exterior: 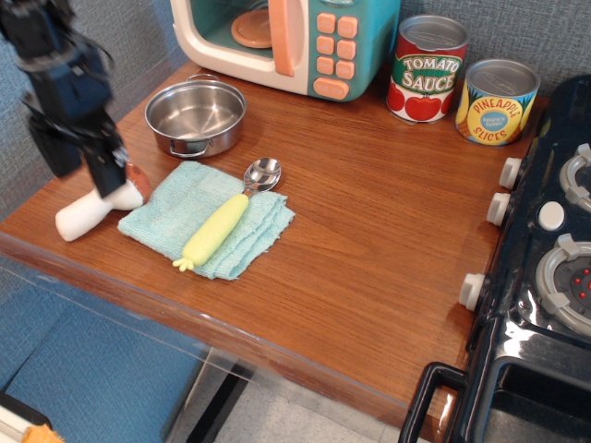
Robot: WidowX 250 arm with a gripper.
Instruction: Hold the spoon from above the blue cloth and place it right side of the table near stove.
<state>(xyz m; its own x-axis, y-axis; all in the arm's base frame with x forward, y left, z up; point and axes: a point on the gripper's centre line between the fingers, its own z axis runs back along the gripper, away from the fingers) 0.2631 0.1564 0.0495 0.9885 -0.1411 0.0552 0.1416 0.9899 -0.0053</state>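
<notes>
The spoon (pixel 224 218), with a pale-yellow handle and a shiny metal bowl, lies diagonally on the light aqua-blue cloth (pixel 180 214) near the table's front left. My black gripper (pixel 83 164) hangs at the far left, over the toy mushroom (pixel 89 210) and left of the cloth. Its two fingers stand apart with nothing between them, so it is open and empty. The brown wood-grain table (pixel 369 240) stretches to the black stove (pixel 545 305) at the right edge.
A steel pan (pixel 195 115) sits behind the cloth. A teal-and-cream toy microwave (pixel 291 41) stands at the back. A tomato sauce can (pixel 426 69) and a pineapple can (pixel 497 101) stand at the back right, near the stove's white knobs (pixel 500 209).
</notes>
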